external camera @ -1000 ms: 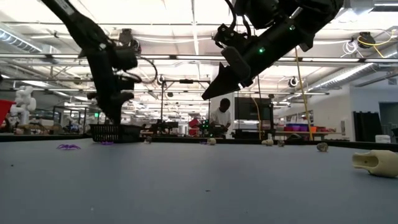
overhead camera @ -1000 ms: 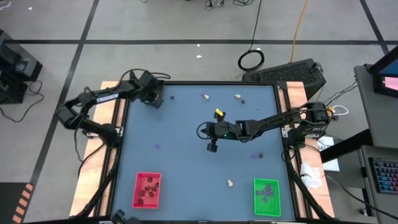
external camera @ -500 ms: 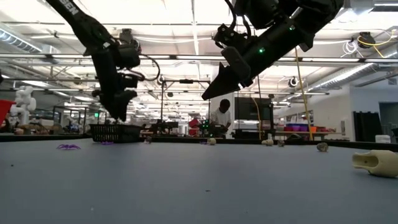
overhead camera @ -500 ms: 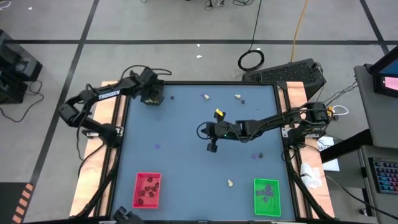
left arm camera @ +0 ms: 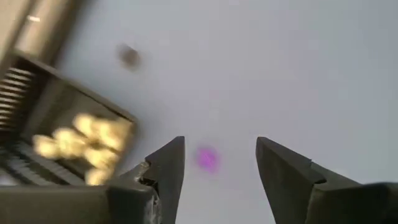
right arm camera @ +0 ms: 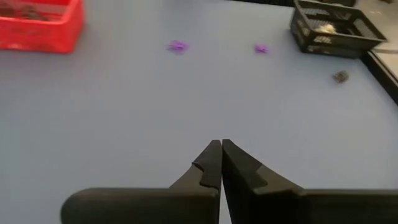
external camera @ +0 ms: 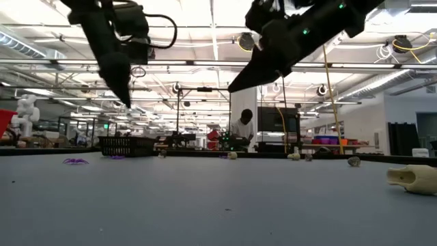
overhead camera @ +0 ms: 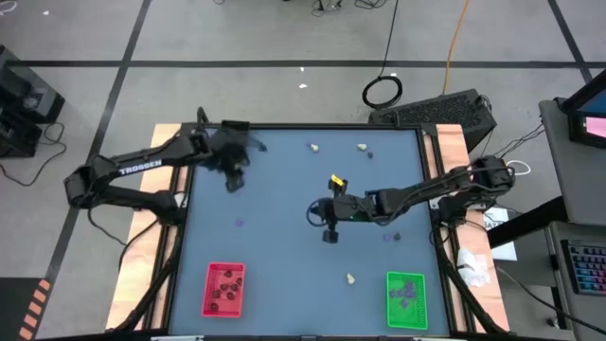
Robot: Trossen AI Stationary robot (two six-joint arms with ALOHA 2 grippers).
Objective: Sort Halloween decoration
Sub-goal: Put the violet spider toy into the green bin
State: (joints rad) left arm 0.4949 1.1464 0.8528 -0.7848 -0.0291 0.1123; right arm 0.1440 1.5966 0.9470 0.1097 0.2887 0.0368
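From above, the left gripper (overhead camera: 234, 178) hangs over the table's (overhead camera: 284, 246) far left part, blurred, near the black tray, which its arm mostly hides. The right gripper (overhead camera: 330, 235) sits mid-table. Cream lumps (overhead camera: 313, 147) lie at the far edge, one more (overhead camera: 350, 278) near the green tray (overhead camera: 406, 299); the red tray (overhead camera: 224, 289) holds dark bits too small to tell apart. At table level, the black tray (external camera: 127, 145) stands far off and a cream lump (external camera: 412, 178) lies cut off at the edge. The left wrist view shows fingers (left arm camera: 166, 171) spread wide, empty, above a purple bit (left arm camera: 207, 158), with blurred cream lumps (left arm camera: 87, 146) in the tray. The right wrist view shows fingers (right arm camera: 210, 164) pressed together, holding nothing; two purple bits (right arm camera: 178, 46) lie beyond.
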